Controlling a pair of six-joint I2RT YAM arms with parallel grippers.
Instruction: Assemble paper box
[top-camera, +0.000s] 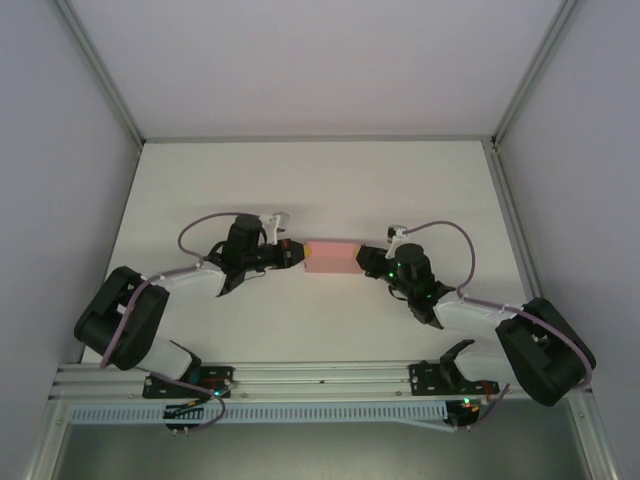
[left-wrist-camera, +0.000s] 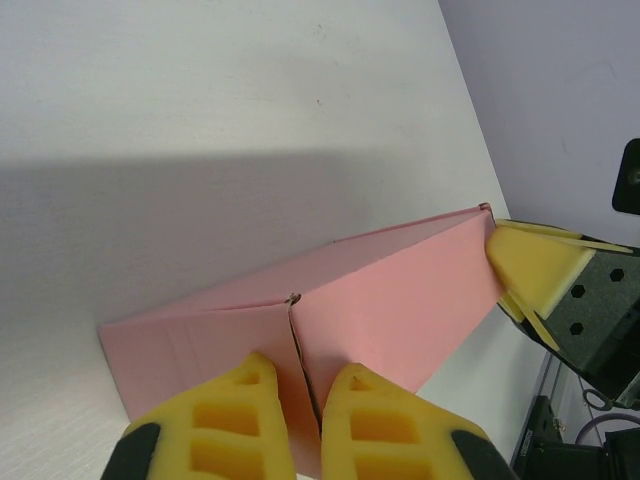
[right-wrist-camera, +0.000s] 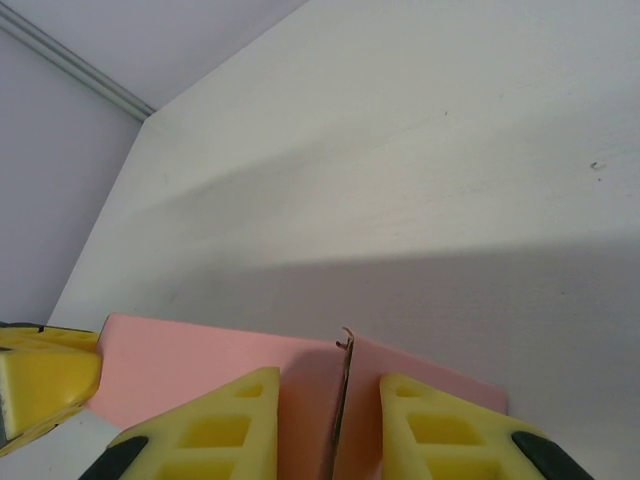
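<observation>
Pale grey walls (top-camera: 60, 120) and aluminium corner posts (top-camera: 100, 70) enclose a white worktop (top-camera: 300, 190). From above, the black-and-white left arm (top-camera: 130, 315) and right arm (top-camera: 520, 340) bend inward from a metal rail (top-camera: 320, 375) at the near edge, each with a lilac cable (top-camera: 200, 228) looped over it. They meet at the middle of the worktop, where the pink paper box (top-camera: 333, 256) lies as a small oblong between them. The left claw (top-camera: 296, 254) is at its left end and the right claw (top-camera: 368, 262) at its right end. That view hides the folds. The left wrist camera shows slanted pink faces meeting at a seam, and the left claw's yellow fingers (left-wrist-camera: 215, 425) are nearly together, pinching the card at that seam. A yellow finger of the right claw touches the box's far corner there. The right wrist camera shows a thin upright card edge between its own yellow fingers (right-wrist-camera: 215, 430). They stand wider apart, with pink on both sides, and whether they press the card cannot be told.
</observation>
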